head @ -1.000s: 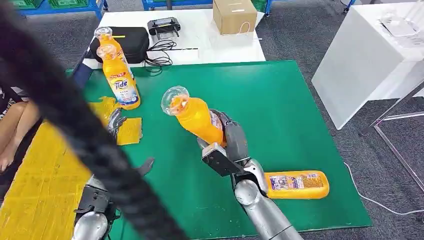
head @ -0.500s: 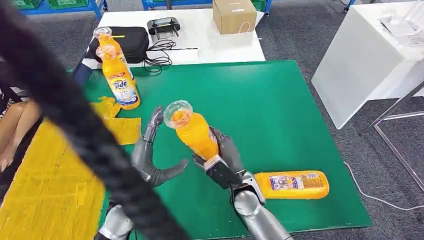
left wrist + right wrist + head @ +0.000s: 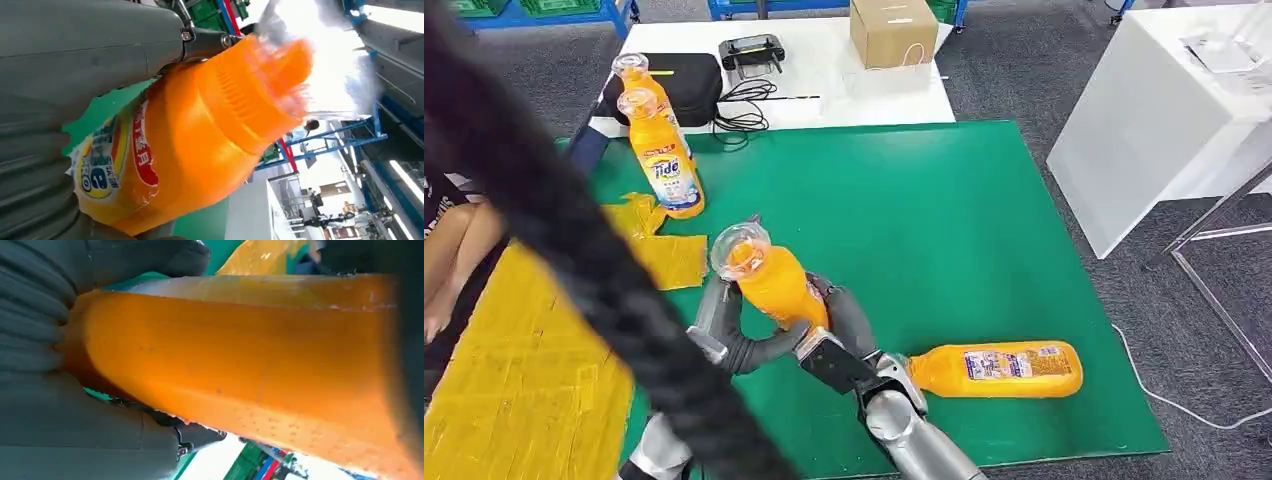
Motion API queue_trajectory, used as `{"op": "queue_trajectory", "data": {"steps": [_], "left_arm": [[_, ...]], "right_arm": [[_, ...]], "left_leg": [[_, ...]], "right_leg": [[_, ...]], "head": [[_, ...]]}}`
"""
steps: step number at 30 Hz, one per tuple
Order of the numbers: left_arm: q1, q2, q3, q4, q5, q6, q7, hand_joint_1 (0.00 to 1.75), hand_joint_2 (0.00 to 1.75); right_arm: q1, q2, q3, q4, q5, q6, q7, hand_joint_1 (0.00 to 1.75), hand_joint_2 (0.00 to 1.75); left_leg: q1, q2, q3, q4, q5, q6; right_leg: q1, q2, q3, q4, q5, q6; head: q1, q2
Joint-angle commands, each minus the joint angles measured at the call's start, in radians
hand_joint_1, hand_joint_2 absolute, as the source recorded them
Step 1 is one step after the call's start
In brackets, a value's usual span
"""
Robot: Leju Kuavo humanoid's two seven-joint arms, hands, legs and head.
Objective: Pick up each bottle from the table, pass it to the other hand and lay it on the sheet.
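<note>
Handover point: your right hand (image 3: 839, 325) grips the bottle (image 3: 769, 280) low, above the green worktop (image 3: 944, 210), cap tilted up-left. Left hand (image 3: 724, 325) fingers cup its upper body, grip unconfirmed; yellow sheet (image 3: 514, 370) lies left.

bottles (image 3: 769, 280): 4 | cardboard box (image 3: 892, 30): 1 | hands (image 3: 724, 325): 2

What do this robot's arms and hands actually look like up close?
Both arms are shiny silver tubes with rounded joints. The right hand has a boxy dark grey back plate and dark grey fingers; the left hand is grey too, with a thick thumb. The wrist views show a grey ribbed cover and small screws. A thick black braided cable crosses the head view.
</note>
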Motion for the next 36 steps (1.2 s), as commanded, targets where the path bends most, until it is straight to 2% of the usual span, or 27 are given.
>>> {"op": "queue_trajectory", "data": {"steps": [1, 3, 4, 5, 6, 10, 13, 14, 15, 17, 27, 31, 32, 33, 36], "left_arm": [[0.029, 0.096, 0.098, -0.015, 0.097, -0.051, -0.012, 0.00, 1.75], [0.016, 0.091, 0.120, -0.003, 0.118, -0.081, -0.004, 0.00, 1.75], [0.008, 0.084, 0.128, 0.005, 0.120, -0.090, -0.003, 0.24, 1.75], [0.001, 0.076, 0.135, 0.014, 0.122, -0.097, -0.003, 0.70, 1.75], [-0.003, 0.073, 0.135, 0.018, 0.122, -0.098, -0.003, 1.75, 1.75], [-0.020, 0.049, 0.106, 0.031, 0.134, -0.111, -0.010, 1.75, 1.75], [-0.030, 0.036, 0.080, 0.028, 0.135, -0.098, -0.011, 1.75, 1.75], [-0.027, 0.034, 0.074, 0.015, 0.136, -0.095, -0.013, 1.75, 1.75], [-0.023, 0.036, 0.065, 0.000, 0.137, -0.093, -0.013, 1.75, 1.75], [-0.012, 0.039, 0.054, -0.024, 0.136, -0.085, -0.010, 1.75, 1.75], [0.005, 0.033, 0.053, -0.022, 0.144, -0.076, -0.009, 1.75, 1.75], [0.012, 0.032, 0.059, -0.024, 0.149, -0.067, -0.017, 1.75, 1.75], [0.019, 0.037, 0.070, -0.038, 0.139, -0.045, -0.030, 1.75, 1.75], [0.023, 0.042, 0.077, -0.049, 0.135, -0.037, -0.033, 1.75, 1.75], [0.046, 0.080, 0.122, -0.109, 0.068, 0.016, -0.037, 1.75, 1.75]], "right_arm": [[-0.142, 0.078, 0.197, 0.127, 0.002, -0.015, -0.042, 1.75, 1.75], [-0.131, 0.067, 0.214, 0.105, 0.004, -0.030, -0.044, 1.75, 1.75], [-0.127, 0.061, 0.220, 0.098, 0.004, -0.038, -0.044, 1.75, 1.75], [-0.122, 0.056, 0.222, 0.092, -0.003, -0.046, -0.046, 1.75, 1.75], [-0.122, 0.052, 0.223, 0.090, -0.007, -0.049, -0.048, 1.75, 1.75], [-0.081, 0.023, 0.219, 0.048, -0.019, -0.075, -0.065, 1.75, 1.75], [-0.048, -0.004, 0.217, 0.010, -0.020, -0.086, -0.068, 1.75, 1.75], [-0.033, -0.011, 0.212, -0.001, -0.019, -0.092, -0.067, 1.75, 1.75], [-0.018, -0.019, 0.207, -0.016, -0.014, -0.098, -0.065, 1.75, 1.75], [0.011, -0.034, 0.198, -0.043, -0.006, -0.104, -0.066, 1.75, 1.75], [0.040, -0.043, 0.192, -0.076, 0.016, -0.113, -0.062, 1.75, 1.75], [0.046, -0.046, 0.194, -0.080, 0.025, -0.112, -0.059, 1.73, 1.75], [0.055, -0.046, 0.186, -0.088, 0.030, -0.124, -0.057, 1.26, 1.75], [0.061, -0.048, 0.182, -0.097, 0.032, -0.129, -0.057, 0.00, 1.75], [0.099, -0.065, 0.165, -0.162, 0.057, -0.151, -0.050, 0.00, 1.75]], "left_leg": [[0.001, 0.007, 0.003, 0.000, -0.002, -0.001], [0.003, 0.009, 0.007, 0.000, -0.004, -0.002], [0.002, 0.003, 0.003, -0.001, -0.001, -0.001], [0.003, 0.003, 0.005, -0.001, -0.002, -0.001], [0.004, 0.002, 0.003, 0.000, -0.001, -0.001], [0.005, 0.003, 0.006, 0.001, -0.003, 0.000], [0.003, -0.004, 0.002, 0.000, 0.000, 0.000], [0.005, -0.004, 0.005, 0.000, -0.002, 0.000], [0.002, -0.003, 0.002, 0.000, 0.000, 0.000], [0.001, -0.003, 0.002, 0.000, 0.000, 0.000], [0.001, -0.002, 0.002, 0.000, 0.000, 0.000], [0.003, -0.002, 0.005, 0.000, -0.003, 0.000], [0.001, -0.001, 0.002, 0.000, -0.001, 0.000], [0.002, -0.001, 0.003, 0.000, -0.001, 0.000], [0.002, -0.001, 0.003, 0.000, -0.001, -0.001]], "right_leg": [[0.001, 0.006, 0.000, 0.000, 0.000, -0.001], [0.003, 0.007, 0.005, -0.001, -0.001, -0.003], [0.001, 0.002, 0.001, 0.000, 0.000, -0.001], [0.002, 0.002, 0.004, -0.001, -0.001, -0.001], [0.002, 0.001, 0.003, -0.001, -0.001, -0.001], [0.004, 0.001, 0.007, -0.002, -0.001, -0.001], [0.002, -0.005, 0.003, -0.002, -0.001, 0.000], [0.004, -0.006, 0.008, -0.003, -0.003, -0.001], [0.001, -0.004, 0.003, -0.001, -0.001, 0.000], [0.001, -0.004, 0.003, -0.002, -0.001, 0.000], [0.000, -0.003, 0.001, -0.001, -0.001, 0.000], [0.003, -0.004, 0.006, -0.003, -0.002, -0.001], [0.001, -0.003, 0.002, -0.001, -0.001, 0.000], [0.001, -0.003, 0.003, -0.002, -0.002, -0.001], [0.002, -0.003, 0.002, -0.002, -0.001, -0.001]], "head": [[0.000, 0.000], [0.000, 0.000], [0.000, 0.000], [0.000, 0.000], [0.000, 0.000], [0.000, 0.000], [0.000, 0.000], [0.000, 0.000], [0.000, 0.000], [0.000, 0.000], [0.000, 0.000], [0.000, 0.000], [0.000, 0.000], [0.000, 0.000], [0.000, 0.000]]}}
